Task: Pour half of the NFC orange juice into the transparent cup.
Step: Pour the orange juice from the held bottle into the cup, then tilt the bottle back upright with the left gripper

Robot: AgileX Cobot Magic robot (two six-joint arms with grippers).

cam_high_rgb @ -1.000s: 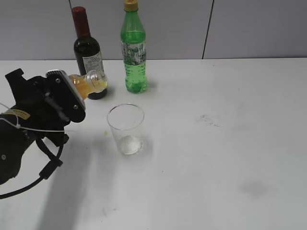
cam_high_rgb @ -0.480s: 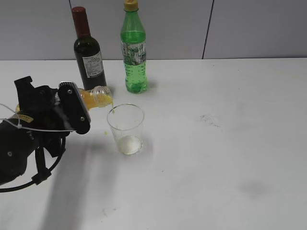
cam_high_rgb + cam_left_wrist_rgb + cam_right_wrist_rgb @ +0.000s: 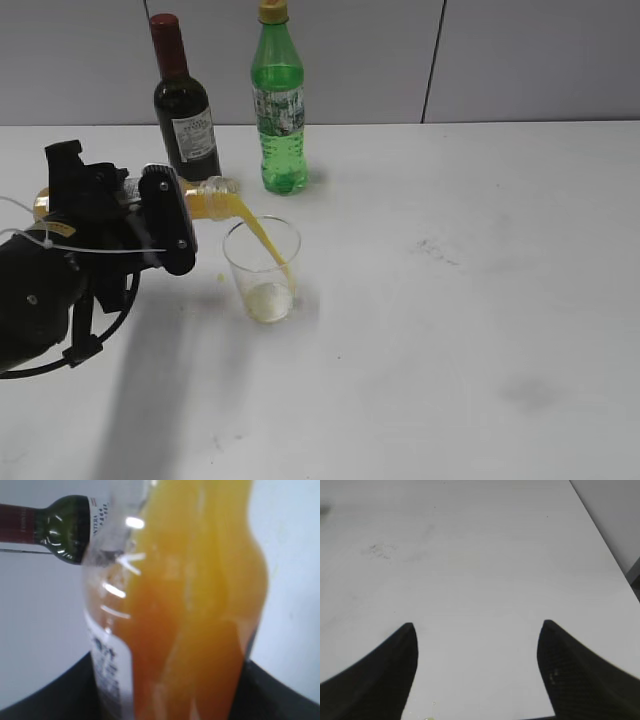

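My left gripper [image 3: 165,225] is shut on the NFC orange juice bottle [image 3: 208,197], tipped on its side with its mouth over the rim of the transparent cup [image 3: 263,268]. An orange stream runs from the mouth into the cup, and a little juice lies at the cup's bottom. In the left wrist view the bottle [image 3: 185,610] fills the frame, cloudy orange, with the gripper's dark body at both lower corners. My right gripper [image 3: 477,630] is open and empty over bare table; it does not show in the exterior view.
A dark wine bottle [image 3: 184,105] and a green soda bottle [image 3: 279,105] stand upright behind the cup, near the back wall. The wine bottle also shows in the left wrist view [image 3: 50,522]. A small juice drop [image 3: 221,277] lies left of the cup. The white table's back edge shows in the right wrist view.
My left gripper moved right and tipped the bottle further. Its mouth now reaches over the cup's rim, and the drip has become a steady stream into the cup.
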